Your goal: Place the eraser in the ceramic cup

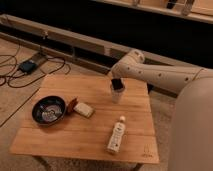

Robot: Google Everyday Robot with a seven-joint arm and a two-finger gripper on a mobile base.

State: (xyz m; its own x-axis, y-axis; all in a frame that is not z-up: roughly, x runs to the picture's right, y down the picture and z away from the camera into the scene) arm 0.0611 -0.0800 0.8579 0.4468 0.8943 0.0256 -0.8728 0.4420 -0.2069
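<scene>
**Observer 1:** At the far side of the pale wooden slatted bench [90, 135], the small plain white ceramic cup [116, 95] stands upright, near the back-right part of the top. The small black rectangular eraser [117, 84] sits directly over the cup's mouth, its lower end at or just inside the rim. I cannot tell whether it rests on the cup.

**Observer 2:** Reason for that position?

**Observer 1:** My judgement: the block is held end-down over the opening so that it drops straight in. Held flat, it could bridge the rim.

**Observer 2:** Gripper status?

**Observer 1:** The gripper [117, 80] is right above the cup, at the eraser's upper end. The jaws are closed, and the eraser appears to be held between them.

**Observer 2:** Arm pose?

**Observer 1:** The cream-white arm [160, 75] reaches in from the right, roughly level above the bench's back edge, then bends down at the wrist [126, 64] so the gripper points down at the cup.

**Observer 2:** Other items?

**Observer 1:** All well apart from the cup: a wide dark bowl with a patterned inside [48, 110] at the left, a cream-white rectangular block with a red piece [82, 108] just beside it, and a small white bottle lying on its side [116, 135] toward the front. None obstructs the drop.
</scene>
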